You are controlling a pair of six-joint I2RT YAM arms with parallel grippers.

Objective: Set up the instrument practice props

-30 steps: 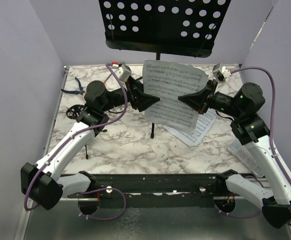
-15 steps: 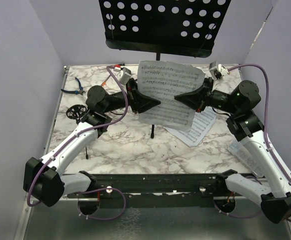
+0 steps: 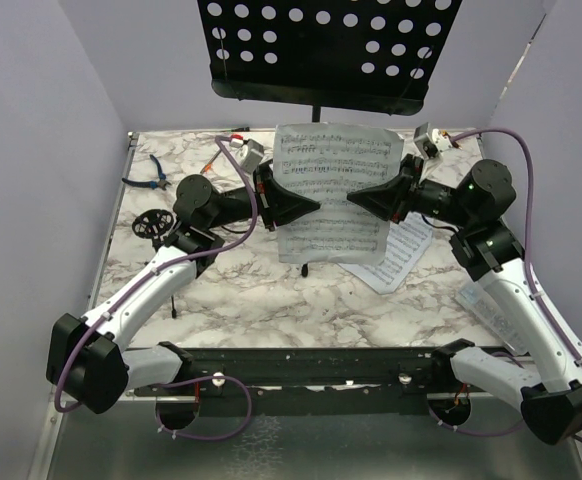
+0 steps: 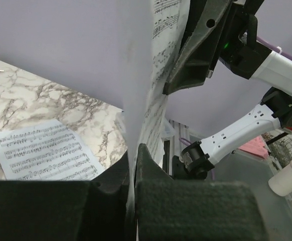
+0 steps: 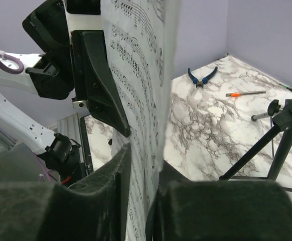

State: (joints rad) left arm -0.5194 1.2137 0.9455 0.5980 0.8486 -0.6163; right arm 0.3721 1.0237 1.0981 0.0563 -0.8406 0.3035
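A white sheet-music page (image 3: 331, 190) hangs upright in the air below the tall black perforated music stand (image 3: 321, 45). My left gripper (image 3: 314, 206) is shut on the page's left edge; in the left wrist view the paper (image 4: 141, 75) is pinched flat between the pads of that gripper (image 4: 132, 150). My right gripper (image 3: 353, 198) is at the page's right edge. Its jaws stand slightly parted in the right wrist view (image 5: 143, 155), with the page (image 5: 136, 60) loose between them. A second page (image 3: 396, 258) lies on the marble table. The microphone is out of view.
Blue-handled pliers (image 3: 151, 172) lie at the back left, and a small black round part (image 3: 149, 222) sits near the left arm. The stand's tripod legs (image 5: 281, 135) spread behind the page. An orange-tipped tool (image 5: 245, 93) lies near the pliers (image 5: 201, 76).
My left gripper has closed on the page's left edge. The right gripper's jaws have parted slightly. The page has swung from tilted to nearly square and shifted a little left.
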